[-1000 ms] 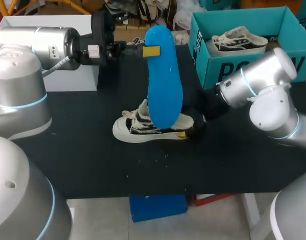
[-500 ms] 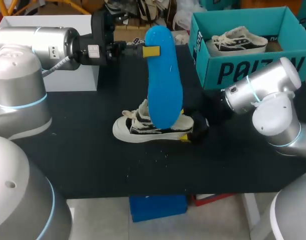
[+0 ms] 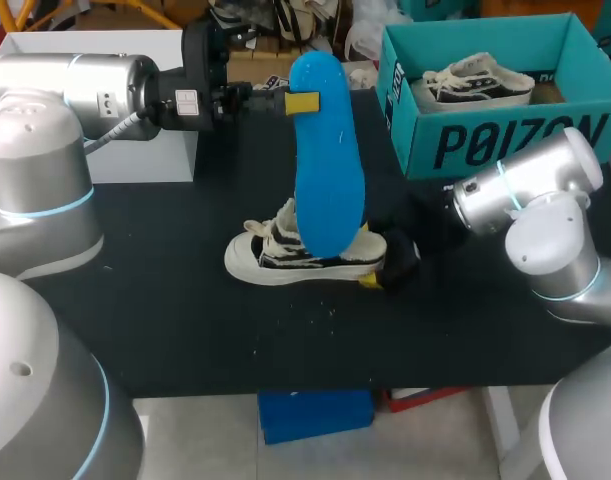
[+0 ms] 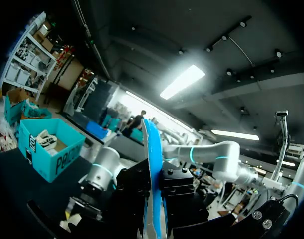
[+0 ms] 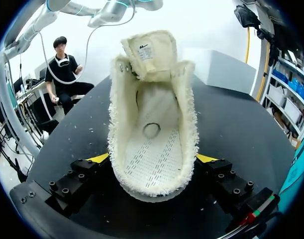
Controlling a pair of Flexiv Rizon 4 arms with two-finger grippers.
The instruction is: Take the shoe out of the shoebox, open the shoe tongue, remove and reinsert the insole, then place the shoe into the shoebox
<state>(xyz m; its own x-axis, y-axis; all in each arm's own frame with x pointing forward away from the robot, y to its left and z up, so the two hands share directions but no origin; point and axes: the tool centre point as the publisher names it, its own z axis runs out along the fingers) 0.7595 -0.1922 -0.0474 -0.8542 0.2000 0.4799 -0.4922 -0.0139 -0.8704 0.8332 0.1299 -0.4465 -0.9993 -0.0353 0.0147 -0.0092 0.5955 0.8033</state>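
Observation:
A long blue insole [image 3: 328,170] hangs upright above the table, and my left gripper [image 3: 297,102] is shut on its upper end. In the left wrist view the insole [image 4: 151,164] runs edge-on between the black fingers of that gripper [image 4: 154,201]. Under it a black-and-white canvas shoe [image 3: 290,255] lies on the black table [image 3: 185,310], toe to the left. My right gripper [image 3: 383,270] stands open at the heel. From its wrist, the shoe [image 5: 152,134] shows its cream lining with the tongue raised, the heel between the fingers of the right gripper [image 5: 152,159].
A teal shoebox [image 3: 485,140] stands at the back right with a second shoe [image 3: 475,78] inside; it also shows as the shoebox [image 4: 45,149] in the left wrist view. A white box [image 3: 135,160] sits at the back left.
My right arm has drawn back to the right, and its gripper has slid slightly right and forward at the heel. The left arm and insole have not moved.

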